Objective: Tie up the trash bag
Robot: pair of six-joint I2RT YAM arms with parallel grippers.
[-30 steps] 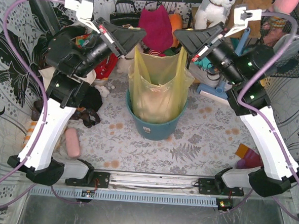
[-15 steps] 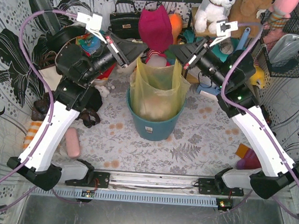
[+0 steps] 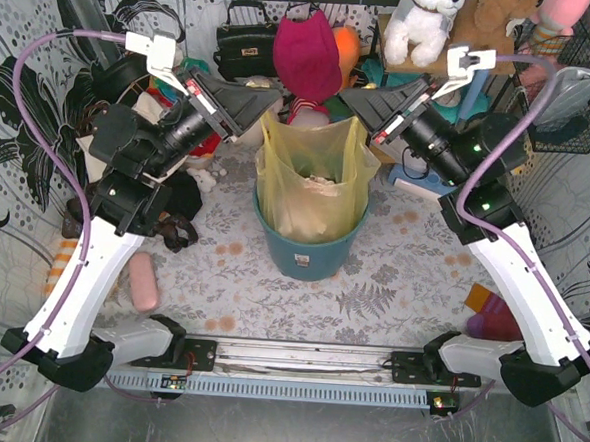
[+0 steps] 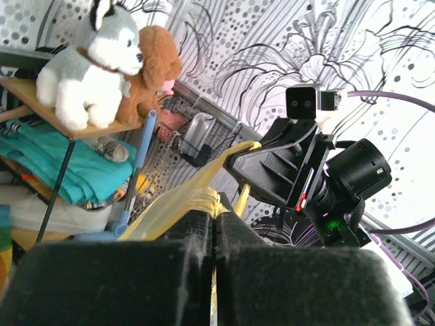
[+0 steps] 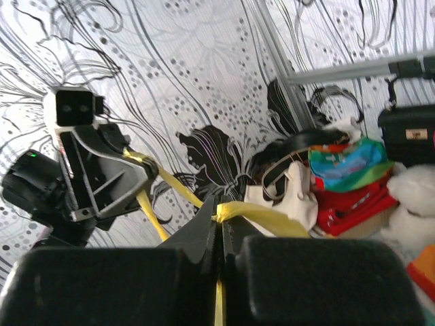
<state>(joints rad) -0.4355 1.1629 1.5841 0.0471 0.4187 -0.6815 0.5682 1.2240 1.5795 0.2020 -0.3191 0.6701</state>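
readable text: none | teal bucket (image 3: 329, 247): white sticker (image 3: 295, 257) on near wall, below and between both pairs of jaws, print too small | black handbag (image 5: 397, 146): pale plate (image 5: 412, 134), beyond the left jaws, blurred | right gripper (image 3: 361, 98): red strip (image 3: 386, 117), illegible

The trash bag (image 3: 312, 187) is a thin, translucent yellow-green plastic sack, crinkled all over. It stands upright in the teal bucket (image 3: 306, 254) near the middle of the tabletop (image 3: 392, 277), a little toward the far edge. Its lower part sits inside the bucket and its upper part rises well above the rim. The mouth gapes open, and pale crumpled paper shows inside and through the film. The two top corners are drawn up and apart into narrow bunched strips. The left strip (image 4: 194, 202) is pinched in the closed left gripper (image 3: 272, 104), and the right strip (image 5: 262, 216) is pinched in the closed right gripper (image 3: 352, 102).
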